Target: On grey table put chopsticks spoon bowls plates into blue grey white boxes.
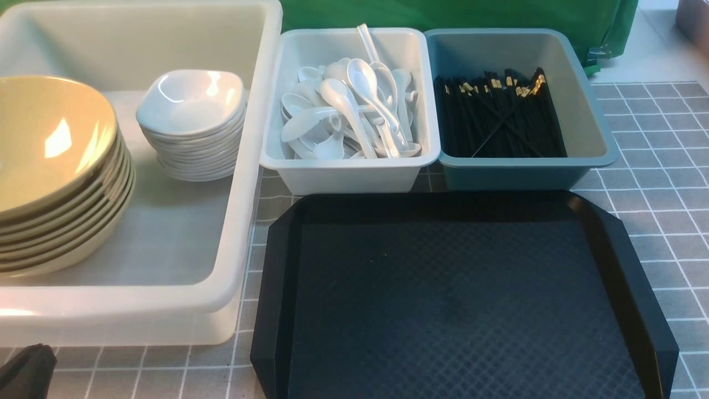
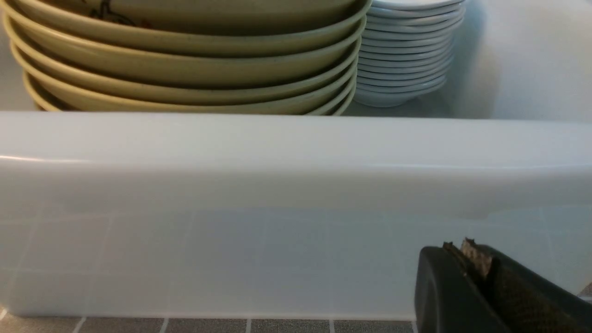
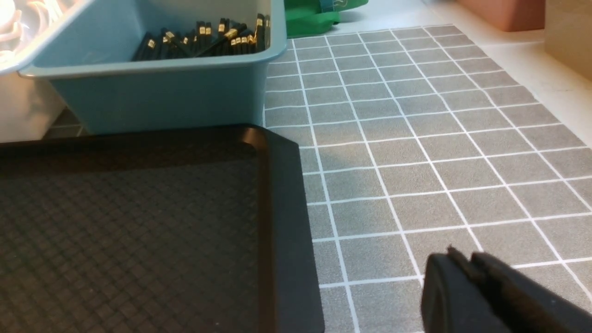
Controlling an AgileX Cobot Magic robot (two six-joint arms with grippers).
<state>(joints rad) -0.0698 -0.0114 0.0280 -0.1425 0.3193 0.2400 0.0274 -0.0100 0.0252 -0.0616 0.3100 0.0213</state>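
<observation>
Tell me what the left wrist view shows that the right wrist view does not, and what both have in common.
Only the left wrist view shows the stacked yellow bowls and the stacked white plates, both inside the large whitish tub, with the left gripper shut, low before the tub's wall.

Only the right wrist view shows the chopsticks in the blue-grey box, the black tray and the right gripper, nearly shut and empty.

Both show the grey table.

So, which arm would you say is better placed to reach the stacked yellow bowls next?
Probably left: the left gripper sits just outside the translucent tub wall, the yellow bowls right behind it. The right gripper hangs over the grey table beside the black tray, farther off.
</observation>
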